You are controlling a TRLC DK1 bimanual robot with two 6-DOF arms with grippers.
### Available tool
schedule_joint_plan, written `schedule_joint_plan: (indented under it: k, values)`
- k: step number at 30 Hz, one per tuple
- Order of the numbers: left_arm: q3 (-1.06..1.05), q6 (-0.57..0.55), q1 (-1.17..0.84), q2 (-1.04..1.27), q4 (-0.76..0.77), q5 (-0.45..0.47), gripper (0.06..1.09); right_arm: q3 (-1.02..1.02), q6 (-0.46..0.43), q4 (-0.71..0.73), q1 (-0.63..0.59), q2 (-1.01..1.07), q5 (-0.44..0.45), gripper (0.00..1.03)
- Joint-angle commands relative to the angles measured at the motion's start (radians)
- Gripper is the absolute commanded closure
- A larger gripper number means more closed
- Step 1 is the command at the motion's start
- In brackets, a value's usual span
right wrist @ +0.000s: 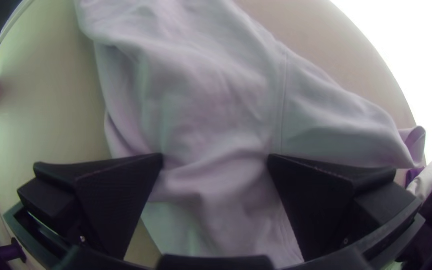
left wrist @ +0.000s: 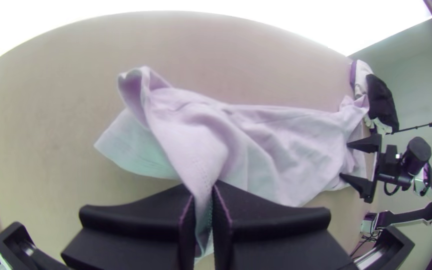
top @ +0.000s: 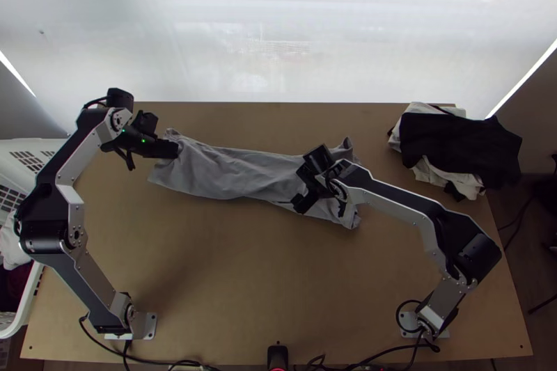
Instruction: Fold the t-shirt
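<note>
Pinching one end of the grey cloth t-shirt (top: 240, 172), a rumpled strip across the light wooden table (top: 230, 287): black flat-fingered left gripper (left wrist: 204, 192). Black flat-fingered right gripper (right wrist: 216, 157) stands open over cloth; it should catch all layers before tensioning.

The tabletop (top: 230, 280) is light wood, plain and smooth, with a small dark dot near each near corner. Across its far half lies the grey t-shirt (top: 244, 172) in a long, wrinkled strip running left to right. At the far right corner sits a loose heap of clothes — a black garment (top: 459, 141) over pale ones (top: 445, 177) — reaching out over the right edge. Metal base plates (top: 149, 326) stand near the left and right ends of the near edge, with black cables (top: 376, 356) running along it.
</note>
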Motion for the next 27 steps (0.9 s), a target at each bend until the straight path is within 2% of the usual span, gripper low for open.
schedule_joint_plan:
  k: [1,6,11,18,27]
  values:
    - [0.183,-0.028,-0.068,-0.049,-0.080,0.037,1.05,-0.025,0.003,0.015,-0.013,0.036,0.009,0.05]
    - [0.278,-0.054,-0.141,-0.055,-0.110,0.072,1.05,-0.028,0.006,0.021,-0.018,0.044,0.009,0.05]
    - [0.319,-0.070,-0.217,-0.056,-0.107,0.086,1.05,0.012,0.009,0.001,-0.033,-0.042,0.009,0.05]
    - [0.355,-0.094,-0.311,-0.056,-0.095,0.092,1.05,0.103,0.003,-0.156,-0.156,-0.203,-0.015,0.05]
    - [0.427,-0.147,-0.454,-0.016,-0.038,0.092,1.05,0.087,0.003,-0.286,-0.291,-0.358,-0.054,0.05]
